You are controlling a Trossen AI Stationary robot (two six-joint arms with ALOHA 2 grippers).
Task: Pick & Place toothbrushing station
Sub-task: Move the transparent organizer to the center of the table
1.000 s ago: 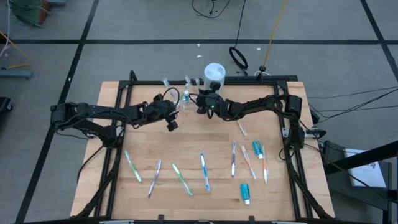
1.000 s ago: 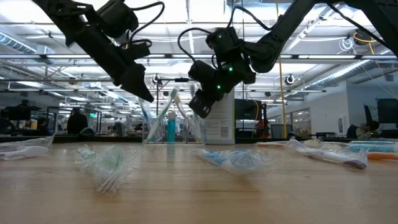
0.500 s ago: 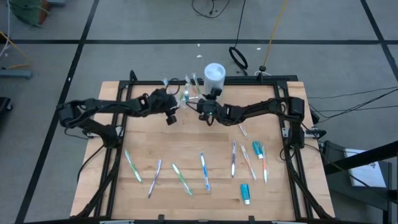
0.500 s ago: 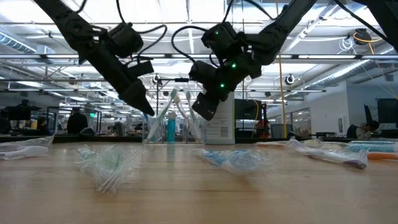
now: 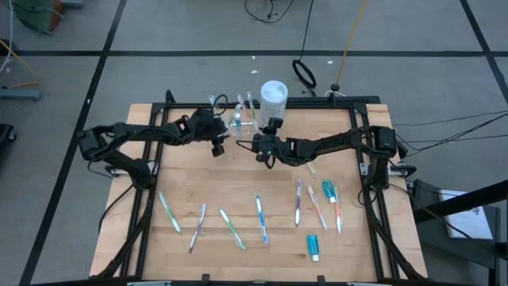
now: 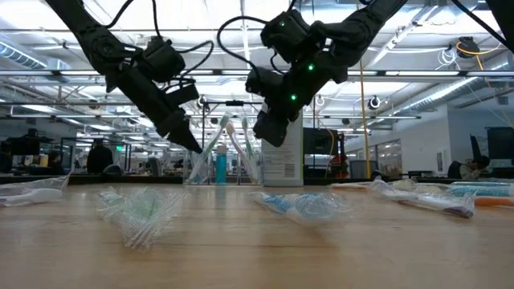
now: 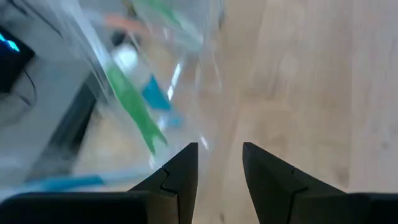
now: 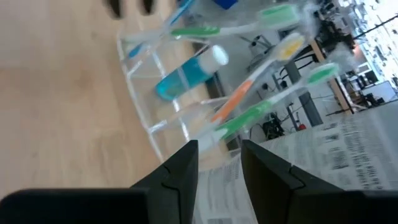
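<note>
Tabletop: 2 parted, empty pincers (image 5: 219, 148) (image 5: 263, 154).

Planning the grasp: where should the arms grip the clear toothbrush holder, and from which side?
Judging by its pose, take the toothbrushing station by its bare clear side walls, low down, one gripper per side. Brushes and a blue tube lean out of its open top, so a top-down pinch looks blocked. The left gripper and right gripper already flank it, each with a gap between its fingers.

toothbrushing station (image 8: 186, 93) beyond parted jaws
</note>
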